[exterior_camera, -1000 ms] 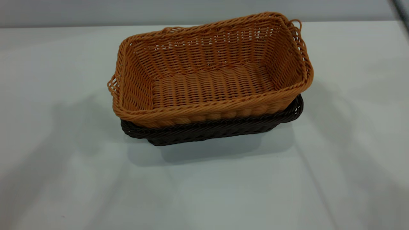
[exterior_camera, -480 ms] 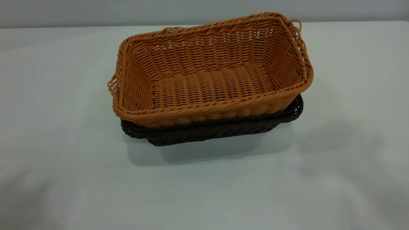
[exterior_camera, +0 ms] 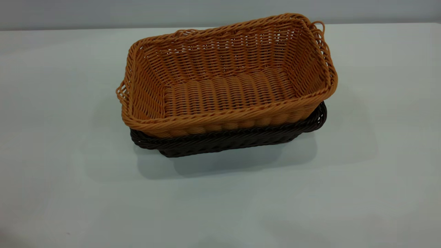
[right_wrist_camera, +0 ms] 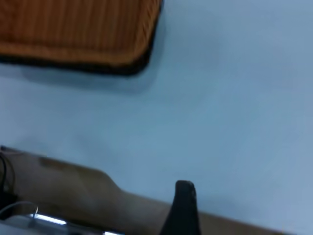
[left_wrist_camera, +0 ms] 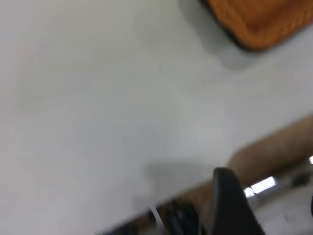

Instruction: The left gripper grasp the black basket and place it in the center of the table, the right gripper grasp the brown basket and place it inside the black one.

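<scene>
Nesting brown basket (exterior_camera: pixel 227 79) inside black basket (exterior_camera: pixel 234 139)

One blurred dark finger of the left claw (left_wrist_camera: pixel 230 203); right claw (right_wrist_camera: pixel 182 208) finger black, round-tipped.

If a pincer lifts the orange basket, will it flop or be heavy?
The brown basket probably stays stiff: its woven walls stand up unaided. It is likely light, since gaps show through the weave. Nested in the black basket, it might drag that one along.
</scene>
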### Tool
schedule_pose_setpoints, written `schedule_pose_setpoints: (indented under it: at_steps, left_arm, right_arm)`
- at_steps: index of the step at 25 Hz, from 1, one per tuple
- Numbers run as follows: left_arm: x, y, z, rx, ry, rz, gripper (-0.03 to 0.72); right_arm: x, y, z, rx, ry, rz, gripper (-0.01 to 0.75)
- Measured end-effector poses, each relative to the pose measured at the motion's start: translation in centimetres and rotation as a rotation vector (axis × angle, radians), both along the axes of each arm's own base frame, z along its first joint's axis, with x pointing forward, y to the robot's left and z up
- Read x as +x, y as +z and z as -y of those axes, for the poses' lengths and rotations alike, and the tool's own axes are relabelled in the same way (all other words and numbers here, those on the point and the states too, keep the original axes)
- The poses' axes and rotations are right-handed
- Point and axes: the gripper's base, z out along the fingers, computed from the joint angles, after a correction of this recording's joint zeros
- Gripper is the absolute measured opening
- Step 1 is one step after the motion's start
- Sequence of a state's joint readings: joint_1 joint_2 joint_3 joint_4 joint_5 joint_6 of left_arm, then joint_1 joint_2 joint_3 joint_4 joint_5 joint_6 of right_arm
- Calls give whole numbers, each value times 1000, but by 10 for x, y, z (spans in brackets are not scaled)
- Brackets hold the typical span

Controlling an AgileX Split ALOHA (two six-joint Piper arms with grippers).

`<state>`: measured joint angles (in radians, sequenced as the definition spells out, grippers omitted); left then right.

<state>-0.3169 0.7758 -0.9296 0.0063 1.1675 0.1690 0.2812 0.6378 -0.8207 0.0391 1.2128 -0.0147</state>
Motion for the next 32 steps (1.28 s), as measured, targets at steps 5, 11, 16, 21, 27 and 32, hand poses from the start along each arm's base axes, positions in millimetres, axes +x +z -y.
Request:
schedule_pose_setpoints:
  at_steps: [5,11,16,21,27,32]
  left_arm:
    - [-12,-47,1,-25,33,-156,360]
    - [-34,-91,1,-73,37,-273,360]
    - [-46,-104,-2,-102,39,-212,360]
    - [-57,-98,-6,-135,31,-117,360]
    - [-73,-93,-11,-173,21,-4,360]
    - [-89,-89,-17,-218,68,123,361]
  right_arm:
    - [-25,-67,7,10,-53,-89,580]
    - [-33,-84,8,48,-57,-52,577]
    - [-33,-84,7,55,-56,-54,576]
    - [-33,-84,7,63,-54,-56,576]
    - [-34,-84,7,65,-55,-50,575]
    - [-45,-79,13,113,-158,46,575]
